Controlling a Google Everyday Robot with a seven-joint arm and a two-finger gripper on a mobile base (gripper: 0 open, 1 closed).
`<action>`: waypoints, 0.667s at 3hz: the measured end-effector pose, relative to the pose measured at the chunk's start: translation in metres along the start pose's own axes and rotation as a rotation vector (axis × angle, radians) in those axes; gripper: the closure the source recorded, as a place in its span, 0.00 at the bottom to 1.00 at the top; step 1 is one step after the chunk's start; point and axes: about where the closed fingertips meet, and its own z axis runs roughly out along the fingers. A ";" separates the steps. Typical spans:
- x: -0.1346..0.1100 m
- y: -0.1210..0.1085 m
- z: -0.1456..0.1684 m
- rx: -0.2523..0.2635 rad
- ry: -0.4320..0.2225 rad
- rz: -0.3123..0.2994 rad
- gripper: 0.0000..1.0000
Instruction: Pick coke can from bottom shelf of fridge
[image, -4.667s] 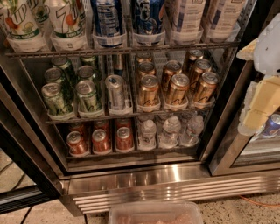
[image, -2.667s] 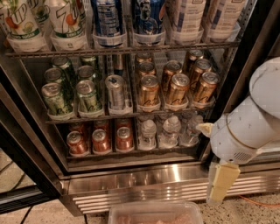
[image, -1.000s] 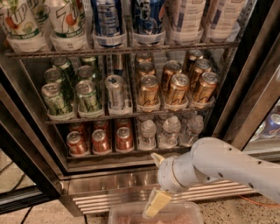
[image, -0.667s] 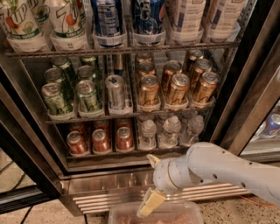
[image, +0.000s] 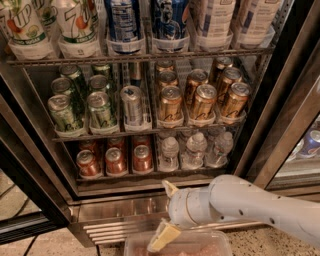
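Three coke cans (image: 116, 161) stand in a front row at the left end of the bottom shelf (image: 150, 175), silver tops up, with more red cans partly visible behind them. Right of them on the same shelf: small clear water bottles (image: 196, 149). Shelf above holds green cans (image: 101, 109) at left, one silver can (image: 132, 105) in the middle lane and gold-brown cans (image: 203, 101) at right. The fridge (image: 115, 209) stands with its front open and its ribbed steel base in view. The gripper (image: 158, 216) hangs outside the fridge, in front of the steel base and below the bottom shelf, near the bottle lanes; the white arm (image: 250, 202) enters from the right. Fingers (image: 163, 235) are spread apart with nothing between them, and touch no can. A clear container (image: 200, 244) sits just below the gripper at the near edge.
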 end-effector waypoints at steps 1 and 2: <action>-0.014 -0.006 0.044 0.053 -0.146 0.002 0.00; -0.029 -0.017 0.082 0.114 -0.261 0.017 0.00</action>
